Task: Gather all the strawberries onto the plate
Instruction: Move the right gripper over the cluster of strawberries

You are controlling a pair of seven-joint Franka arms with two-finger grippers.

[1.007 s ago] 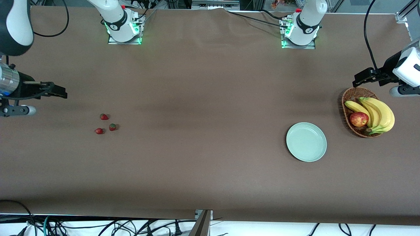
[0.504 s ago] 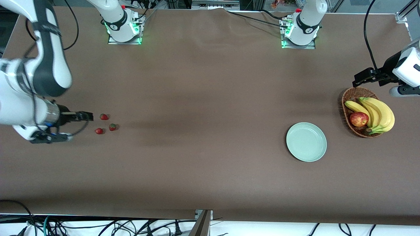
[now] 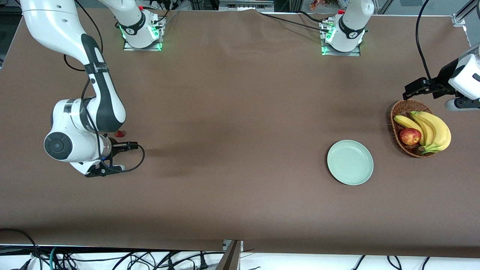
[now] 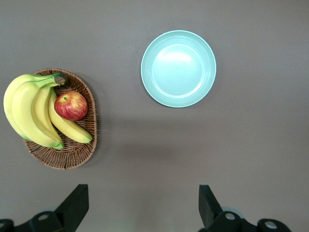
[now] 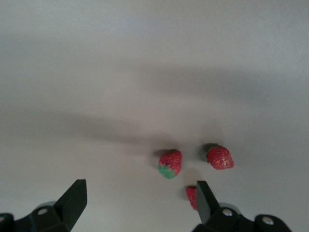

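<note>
Three small red strawberries lie close together in the right wrist view: one with its green top showing, one beside it, and one partly hidden by a finger. In the front view only one strawberry shows; the right arm hides the others. My right gripper is open and empty, low over the strawberries. The mint-green plate is empty, toward the left arm's end. My left gripper is open and empty, waiting above the table by the basket.
A brown wicker basket holds bananas and a red-yellow apple, beside the plate at the left arm's end. The arms' bases stand along the table's edge farthest from the front camera.
My right arm has swung in from the table's end and lowered over the strawberries, now hiding two of them in the front view. The left arm has not moved.
</note>
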